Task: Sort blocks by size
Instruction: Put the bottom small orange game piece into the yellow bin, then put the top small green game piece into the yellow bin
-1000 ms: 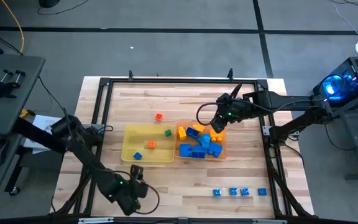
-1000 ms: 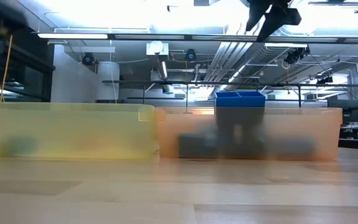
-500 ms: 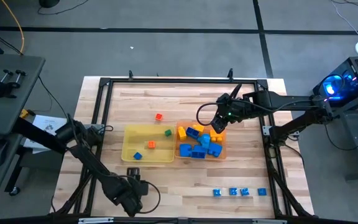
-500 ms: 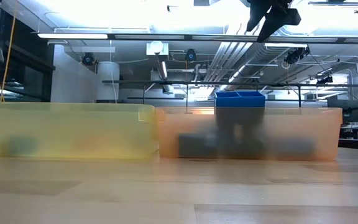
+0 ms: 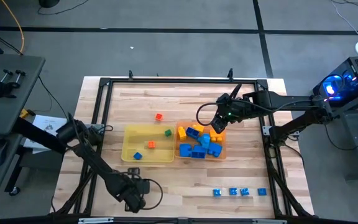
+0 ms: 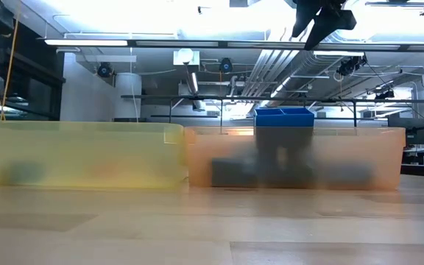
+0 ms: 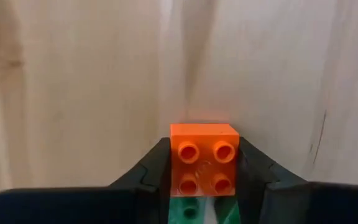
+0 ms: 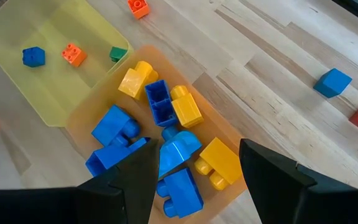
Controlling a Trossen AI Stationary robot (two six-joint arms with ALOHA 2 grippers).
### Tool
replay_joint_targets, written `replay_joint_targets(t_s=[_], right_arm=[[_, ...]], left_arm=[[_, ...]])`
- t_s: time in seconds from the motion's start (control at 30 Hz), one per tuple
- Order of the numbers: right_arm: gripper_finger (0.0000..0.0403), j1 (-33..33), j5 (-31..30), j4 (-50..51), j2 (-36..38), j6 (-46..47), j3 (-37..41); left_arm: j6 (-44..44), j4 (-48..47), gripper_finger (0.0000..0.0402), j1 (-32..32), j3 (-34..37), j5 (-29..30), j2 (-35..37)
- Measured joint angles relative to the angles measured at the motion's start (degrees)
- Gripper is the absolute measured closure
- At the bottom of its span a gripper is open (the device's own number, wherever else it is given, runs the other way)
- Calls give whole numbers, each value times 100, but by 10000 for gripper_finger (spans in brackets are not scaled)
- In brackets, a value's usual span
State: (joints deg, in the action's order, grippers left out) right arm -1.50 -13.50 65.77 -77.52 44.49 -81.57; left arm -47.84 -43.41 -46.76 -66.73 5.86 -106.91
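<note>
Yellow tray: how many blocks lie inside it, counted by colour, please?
In the yellow tray:
Blue block: 1
Orange block: 1
Green block: 1
Total: 3

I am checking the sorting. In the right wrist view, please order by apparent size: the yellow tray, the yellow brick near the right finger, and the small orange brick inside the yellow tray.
1. yellow tray
2. yellow brick, though it is nearer the camera
3. small orange brick

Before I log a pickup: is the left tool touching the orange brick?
Touching. In the left wrist view both fingers of the left tool press flat against the sides of the orange brick, no gap visible.
</note>
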Motion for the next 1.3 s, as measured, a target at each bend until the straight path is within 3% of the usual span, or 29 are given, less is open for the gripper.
replay_joint_targets(t_s=[0.2, 0.33, 0.43, 0.53, 0.63, 0.83, 0.93, 1.03, 1.17, 1.3], right_arm=[[185, 2, -52, -2, 0, -58, 1], [185, 2, -101, -7, 0, -105, -1], [185, 1, -136, -29, 1, -102, 0], [185, 2, -136, -51, 0, -96, 0], [185, 1, -136, -51, 0, 27, 0], [185, 0, -136, -51, 0, 47, -1], [185, 2, -136, -49, 2, 46, -1], [185, 2, -136, -49, 1, 24, 0], [185, 2, -138, -49, 0, -116, 1], [185, 0, -260, -49, 0, -258, -1]], left_arm=[[926, -138, 311, 234, 11, 347, 1172], [1295, -604, 308, 579, 42, 1287, 2216], [1251, -1304, 280, 1088, 41, 2273, 2793], [1052, -1983, 250, 1813, 42, 2716, 3136], [904, -2241, 226, 2610, 45, 2466, 3239], [976, -2106, 182, 3473, 47, 1014, 3229], [793, -2075, 164, 3406, 47, 576, 3256], [96, -1981, 156, 2945, 47, 368, 3282], [-2072, -1825, 155, 1795, 47, 763, 3175], [-4533, -1779, 154, 681, 42, 888, 2575]])
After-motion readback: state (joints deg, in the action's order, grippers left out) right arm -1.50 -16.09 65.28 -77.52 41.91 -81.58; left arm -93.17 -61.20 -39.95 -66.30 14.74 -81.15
